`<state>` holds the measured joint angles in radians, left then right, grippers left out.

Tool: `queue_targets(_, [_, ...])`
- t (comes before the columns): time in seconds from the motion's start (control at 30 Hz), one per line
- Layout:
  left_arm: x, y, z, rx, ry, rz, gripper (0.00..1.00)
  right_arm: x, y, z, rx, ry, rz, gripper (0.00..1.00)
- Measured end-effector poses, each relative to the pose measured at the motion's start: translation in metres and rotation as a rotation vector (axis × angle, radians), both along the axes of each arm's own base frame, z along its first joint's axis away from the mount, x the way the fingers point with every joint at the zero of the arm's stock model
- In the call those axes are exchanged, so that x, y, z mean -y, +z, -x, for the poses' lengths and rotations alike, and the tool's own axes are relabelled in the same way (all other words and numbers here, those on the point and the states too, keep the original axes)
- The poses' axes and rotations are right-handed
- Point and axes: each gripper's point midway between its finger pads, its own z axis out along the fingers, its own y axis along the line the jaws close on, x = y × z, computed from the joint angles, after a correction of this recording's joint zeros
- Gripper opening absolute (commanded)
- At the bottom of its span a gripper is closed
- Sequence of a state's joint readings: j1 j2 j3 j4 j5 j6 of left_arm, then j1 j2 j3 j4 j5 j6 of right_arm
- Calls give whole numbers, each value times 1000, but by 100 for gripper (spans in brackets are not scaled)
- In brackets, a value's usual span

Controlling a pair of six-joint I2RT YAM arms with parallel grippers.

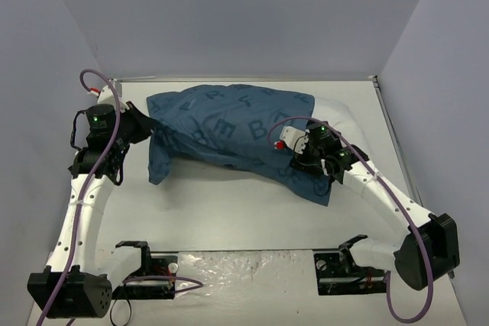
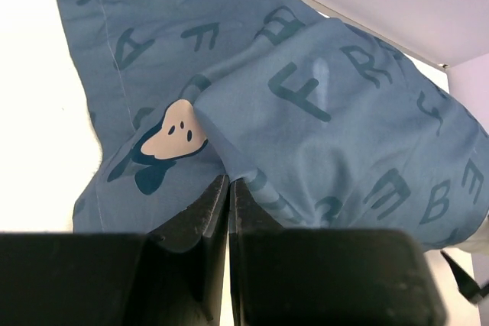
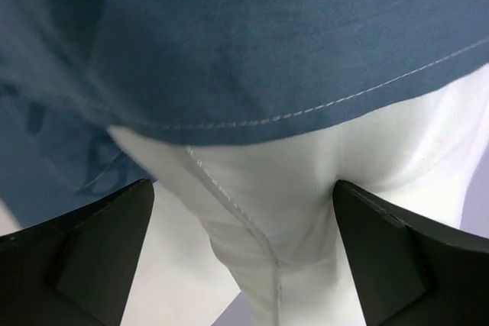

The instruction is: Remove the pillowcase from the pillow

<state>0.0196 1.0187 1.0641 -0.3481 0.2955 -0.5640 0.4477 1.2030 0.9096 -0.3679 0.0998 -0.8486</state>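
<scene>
The dark-blue pillowcase [image 1: 233, 127] with printed letters lies across the back middle of the table and covers most of the white pillow [image 1: 341, 118], which shows only at the right end. My left gripper [image 1: 153, 129] is at the case's left end. In the left wrist view it [image 2: 228, 185] is shut, with a fold of the pillowcase [image 2: 306, 97] pinched at its tips. My right gripper [image 1: 300, 164] sits at the case's front right hem. In the right wrist view it [image 3: 243, 188] is open wide, with a seamed corner of the pillow [image 3: 290, 188] between its jaws below the case's hem [image 3: 252, 51].
Grey walls close the table [image 1: 229, 211] at the back and on both sides. Two black brackets [image 1: 141, 253] [image 1: 348, 253] stand at the near edge by the arm bases. A loose flap of the case hangs down at front left [image 1: 159, 166].
</scene>
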Motion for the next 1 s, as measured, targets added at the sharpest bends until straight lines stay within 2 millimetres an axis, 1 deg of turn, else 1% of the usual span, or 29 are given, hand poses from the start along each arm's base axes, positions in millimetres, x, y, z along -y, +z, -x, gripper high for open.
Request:
queue_targets(0.03, [0,0,0,-3,0,2,2,5,0,-7,37,-23,21,98])
queue_targets(0.13, [1,-2,1,-13,2,15,2,16,-4,-28,127,-83,75,82])
queue_targets(0.17, [2,-2,2,-14,2,18,2,18,-7,-34,131,-96,81,66])
queue_targets(0.2, [2,-2,2,-16,1,22,2,21,-11,-40,130,-107,83,53])
queue_targets(0.23, [3,-2,2,-17,-1,26,2,24,-16,-45,120,-120,78,26])
queue_targets(0.3, [5,-2,3,-20,-8,33,2,25,-21,-54,94,-128,36,4])
queue_targets(0.33, [6,-2,3,-20,-11,36,2,25,-20,-60,86,-132,8,0])
queue_targets(0.43, [6,-2,3,-20,-9,38,2,27,-11,-72,77,-128,-77,0])
queue_targets(0.53, [3,-2,3,-20,-2,35,2,29,6,-77,80,-103,-163,0])
queue_targets(0.63, [-3,0,2,-18,18,33,2,39,34,-76,101,-78,-260,0])
queue_targets(0.7, [-10,2,1,-12,36,33,2,55,60,-79,133,-84,-323,0])
queue_targets(0.77, [-17,5,0,-3,61,30,2,75,88,-84,182,-100,-376,0])
queue_targets(0.83, [-35,12,-3,18,124,15,2,104,109,-86,224,-151,-397,0])
queue_targets(0.9, [-52,23,-4,44,185,3,2,132,122,-84,252,-211,-403,0])
queue_targets(0.93, [-56,28,-5,58,202,-1,2,144,127,-82,261,-238,-404,0])
queue_targets(0.97, [-59,34,-6,73,212,-2,2,151,129,-81,266,-256,-407,0])
queue_targets(1.0, [-59,41,-6,91,213,0,2,154,131,-79,265,-264,-415,0])
